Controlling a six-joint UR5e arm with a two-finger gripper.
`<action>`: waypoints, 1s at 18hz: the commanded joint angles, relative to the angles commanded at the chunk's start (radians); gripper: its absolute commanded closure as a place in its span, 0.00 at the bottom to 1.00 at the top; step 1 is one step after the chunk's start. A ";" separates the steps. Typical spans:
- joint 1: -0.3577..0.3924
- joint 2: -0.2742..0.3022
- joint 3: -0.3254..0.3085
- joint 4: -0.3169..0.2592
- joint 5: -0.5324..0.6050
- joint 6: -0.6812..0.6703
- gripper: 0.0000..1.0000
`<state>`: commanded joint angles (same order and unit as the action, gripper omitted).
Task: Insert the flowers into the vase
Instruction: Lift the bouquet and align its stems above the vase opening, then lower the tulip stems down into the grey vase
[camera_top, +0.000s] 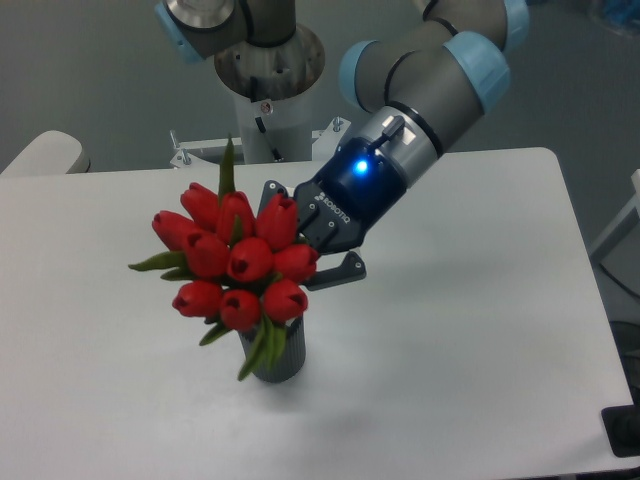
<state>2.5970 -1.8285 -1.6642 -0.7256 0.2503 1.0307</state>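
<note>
The flowers, a bunch of red closed tulip heads with green leaves, hang tilted above the table, left of centre. My gripper comes in from the right behind the heads and is shut on the flowers; its fingertips are mostly hidden by the blooms. One dark finger link shows to the right of the bunch. The vase, a dark grey ribbed cylinder, stands upright directly under the bunch. Green leaves droop over its mouth, which is partly hidden. I cannot tell whether any stem reaches inside.
The white table ends at the right and front edges. The arm's pedestal stands behind the table's far edge. A pale rounded object sits at the far left, and a black block at the bottom right corner.
</note>
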 joint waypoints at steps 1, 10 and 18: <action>0.006 0.003 -0.014 0.000 -0.026 0.008 0.83; 0.020 0.023 -0.086 0.000 -0.082 0.078 0.83; 0.031 0.026 -0.127 0.000 -0.083 0.149 0.83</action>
<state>2.6277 -1.8024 -1.7917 -0.7256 0.1672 1.1796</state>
